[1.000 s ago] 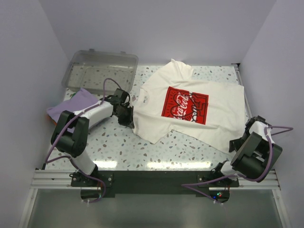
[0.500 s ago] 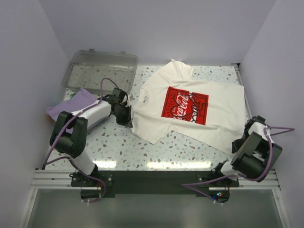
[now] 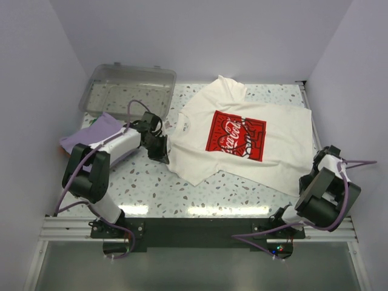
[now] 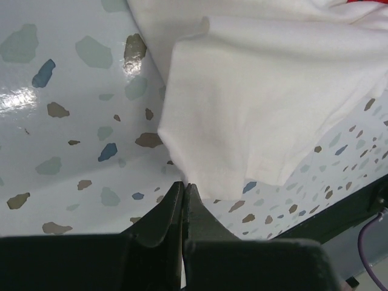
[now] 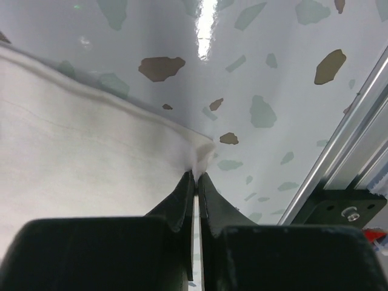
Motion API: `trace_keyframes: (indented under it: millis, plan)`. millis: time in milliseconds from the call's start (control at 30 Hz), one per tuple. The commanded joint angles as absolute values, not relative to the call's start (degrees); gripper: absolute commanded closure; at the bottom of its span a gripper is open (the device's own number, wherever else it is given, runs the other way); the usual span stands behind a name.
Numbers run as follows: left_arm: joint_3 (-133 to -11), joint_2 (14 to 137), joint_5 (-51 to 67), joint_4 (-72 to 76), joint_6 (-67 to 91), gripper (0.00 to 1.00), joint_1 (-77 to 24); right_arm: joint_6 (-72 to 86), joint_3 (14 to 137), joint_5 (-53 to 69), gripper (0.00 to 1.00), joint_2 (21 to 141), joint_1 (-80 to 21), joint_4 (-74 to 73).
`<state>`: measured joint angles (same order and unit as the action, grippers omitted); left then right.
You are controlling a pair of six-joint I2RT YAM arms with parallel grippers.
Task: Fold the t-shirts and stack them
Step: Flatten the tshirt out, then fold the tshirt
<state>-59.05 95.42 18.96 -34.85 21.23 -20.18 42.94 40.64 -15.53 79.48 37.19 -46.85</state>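
The cream-white t-shirt (image 3: 242, 136) with a red square logo lies spread on the speckled table, collar toward the left. My left gripper (image 3: 163, 154) is shut on its left edge; the left wrist view shows the cloth (image 4: 242, 115) pinched at the fingertips (image 4: 183, 187). My right gripper (image 3: 309, 182) is shut on the shirt's near right corner, and in the right wrist view the hem (image 5: 91, 139) bunches at the fingertips (image 5: 196, 176). The lavender t-shirt (image 3: 91, 134) lies folded at the left, partly under the left arm.
A clear plastic bin (image 3: 128, 91) stands at the back left, just behind the lavender shirt. White walls close in on the left, back and right. A metal rail (image 5: 345, 151) runs along the table's edge close to my right gripper.
My right gripper has shut on the shirt's near right corner. The left gripper has pulled its edge slightly left, and the shirt's near hem has shifted a little.
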Motion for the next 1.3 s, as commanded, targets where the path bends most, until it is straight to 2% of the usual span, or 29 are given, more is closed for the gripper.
trace_keyframes:
  millis: [0,200,400,900,1267]
  plan:
    - [-61.5,90.5,23.2,-37.0,21.1,1.00,-19.2,40.3,45.7,-14.2,1.00,77.6,37.4,-48.9]
    - [-60.9,84.5,26.3,-40.2,24.0,1.00,-18.9,36.3,51.5,-10.2,1.00,73.0,37.4,-58.2]
    - [-56.9,77.1,28.5,-43.2,27.7,1.00,-18.9,33.8,54.7,-11.3,1.00,69.5,35.8,-65.7]
    - [-42.9,61.1,36.0,-46.5,36.2,1.00,-19.7,33.4,54.1,-15.6,1.00,66.0,29.8,-67.5]
    - [-37.8,48.9,38.1,-48.8,46.3,1.00,-21.8,33.7,54.9,-17.5,1.00,65.6,26.4,-68.5]
